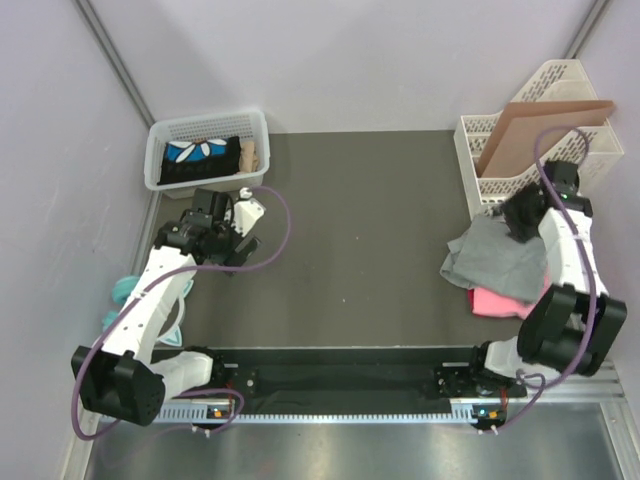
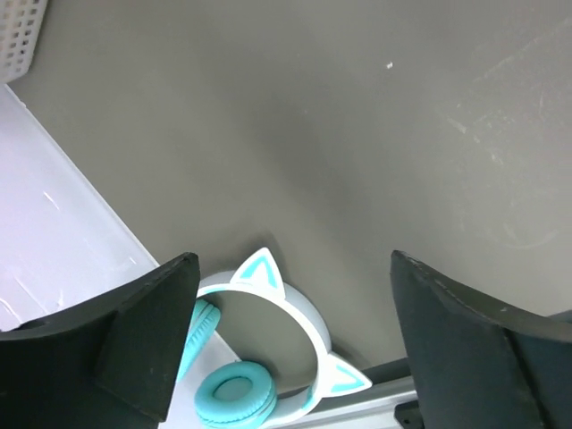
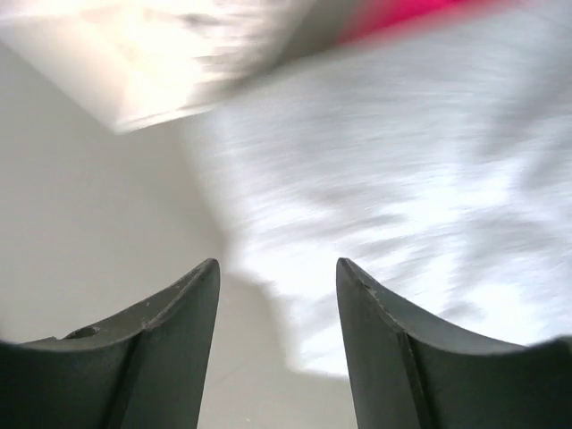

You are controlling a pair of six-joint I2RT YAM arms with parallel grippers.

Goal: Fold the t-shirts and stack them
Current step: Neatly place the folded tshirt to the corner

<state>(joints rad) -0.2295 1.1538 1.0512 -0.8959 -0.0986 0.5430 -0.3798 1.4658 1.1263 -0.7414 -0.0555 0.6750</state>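
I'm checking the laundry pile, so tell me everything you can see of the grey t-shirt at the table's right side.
The heather grey soft cloth t-shirt lies folded on the dark table, draped over a bright pink shirt that peeks out at its near edge. The right arm's fingers hang over its edge, apart, gripping nothing.

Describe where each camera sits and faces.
Top external: above, behind the bases, looking down at the table; left arm, right arm show.
Left wrist: on left arm, facing down at headphones; open jaws show.
Right wrist: on right arm, close over grey t-shirt; jaws show.
Shared: top and right wrist see that t-shirt.
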